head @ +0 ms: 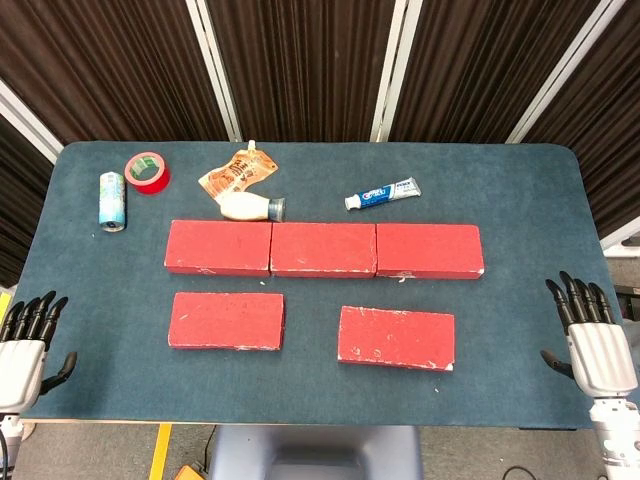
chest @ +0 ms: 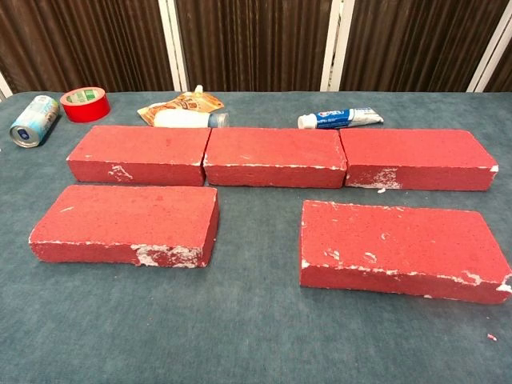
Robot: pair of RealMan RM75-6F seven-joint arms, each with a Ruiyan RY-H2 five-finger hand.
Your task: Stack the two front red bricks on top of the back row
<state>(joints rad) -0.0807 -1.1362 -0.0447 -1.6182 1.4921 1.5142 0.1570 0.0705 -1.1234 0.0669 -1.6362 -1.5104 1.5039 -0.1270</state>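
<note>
Both front bricks, left and right, lie flat on the surface, apart from the back row. I hold my left hand and right hand empty, fingers spread, at the edges, leaving each nearest brick reachable.

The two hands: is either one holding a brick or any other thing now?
Nothing is held. The left hand and right hand are open at the table's edges.

You've got bright, even overhead light in both views, barely any shadows, no real glare, everything sharp; the chest view's edges bow out a bit.
</note>
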